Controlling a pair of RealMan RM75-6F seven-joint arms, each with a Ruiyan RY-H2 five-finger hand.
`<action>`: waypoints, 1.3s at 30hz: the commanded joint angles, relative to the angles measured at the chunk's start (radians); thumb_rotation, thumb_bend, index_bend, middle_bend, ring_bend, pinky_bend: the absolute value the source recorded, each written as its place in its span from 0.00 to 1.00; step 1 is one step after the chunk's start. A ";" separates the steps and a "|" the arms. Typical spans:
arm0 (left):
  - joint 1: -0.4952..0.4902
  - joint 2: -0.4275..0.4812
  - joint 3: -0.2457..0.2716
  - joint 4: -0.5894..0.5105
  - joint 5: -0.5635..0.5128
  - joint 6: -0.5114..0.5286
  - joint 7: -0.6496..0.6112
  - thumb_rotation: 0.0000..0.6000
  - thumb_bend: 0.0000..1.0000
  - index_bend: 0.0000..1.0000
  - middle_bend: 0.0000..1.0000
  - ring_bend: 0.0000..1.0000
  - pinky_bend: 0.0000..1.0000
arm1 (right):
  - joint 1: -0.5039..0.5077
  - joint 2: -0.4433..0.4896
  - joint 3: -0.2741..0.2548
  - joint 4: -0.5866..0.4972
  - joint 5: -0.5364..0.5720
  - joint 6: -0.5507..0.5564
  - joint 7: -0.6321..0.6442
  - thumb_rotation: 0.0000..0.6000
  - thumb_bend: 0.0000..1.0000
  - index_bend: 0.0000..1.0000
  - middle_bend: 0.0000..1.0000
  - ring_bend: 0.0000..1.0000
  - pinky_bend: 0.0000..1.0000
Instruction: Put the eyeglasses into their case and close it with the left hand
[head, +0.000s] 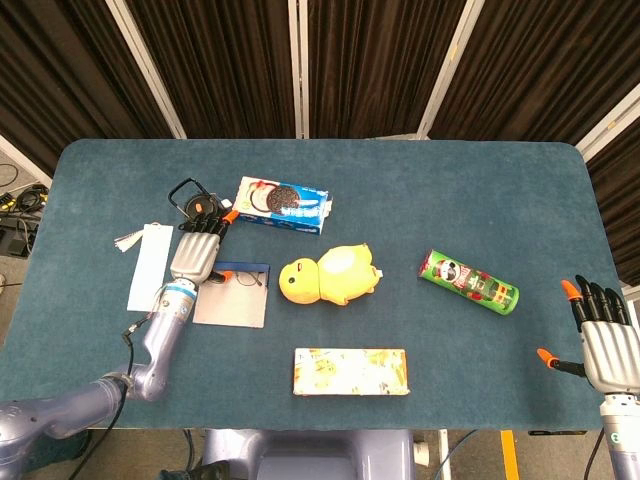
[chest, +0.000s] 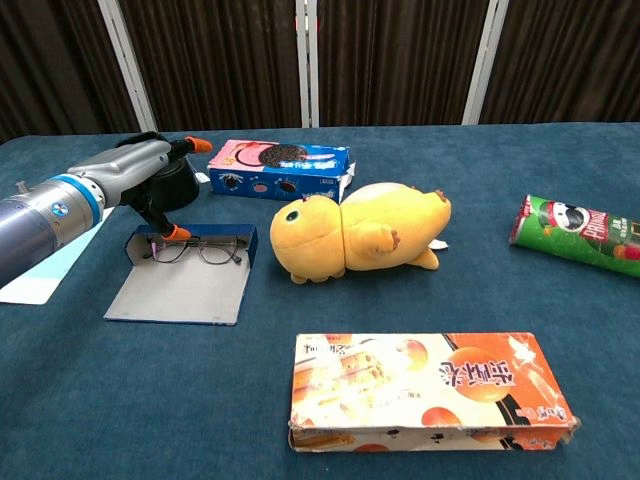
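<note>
While the left robot hand (chest: 140, 175) reaches over the far end of the open case (chest: 180, 285), its orange-tipped thumb comes down at the left end of the eyeglasses (chest: 195, 251); the hand is open and does not pinch the frame. Its other fingers (head: 205, 222) stretch forward toward the small black kettle (head: 190, 196) behind the case. From the head view, the same robot hand (head: 194, 252) lies palm down along the left edge of the case (head: 232, 298).

The eyeglasses (head: 245, 278) lie folded inside the case, close against its raised dark blue back wall, lenses side by side. The case lies open and flat on the blue counter (chest: 120, 400), its grey lining showing.

Just right of the case lies a yellow plush duck (chest: 355, 232), and behind it a blue cookie box (chest: 280, 168). A white paper strip (head: 149, 266) lies left of the arm. Nearer the front edge sits an orange snack box (chest: 430, 390), and a green chip can (chest: 575, 233) lies on its side at the right.

The right robot hand (head: 600, 340) sits well apart at the counter's right front corner, fingers spread and holding nothing.
</note>
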 joint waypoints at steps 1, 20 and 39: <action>0.046 0.075 0.034 -0.113 0.026 0.033 0.006 1.00 0.19 0.00 0.00 0.00 0.00 | -0.001 0.002 -0.003 -0.006 -0.008 0.004 0.002 1.00 0.00 0.03 0.00 0.00 0.00; 0.200 0.194 0.195 -0.376 0.155 0.155 0.041 1.00 0.19 0.38 0.00 0.00 0.00 | -0.011 0.021 -0.015 -0.038 -0.049 0.033 0.022 1.00 0.00 0.05 0.00 0.00 0.00; 0.210 0.079 0.217 -0.234 0.221 0.135 0.002 1.00 0.23 0.32 0.00 0.00 0.00 | -0.011 0.024 -0.011 -0.031 -0.043 0.031 0.038 1.00 0.00 0.05 0.00 0.00 0.00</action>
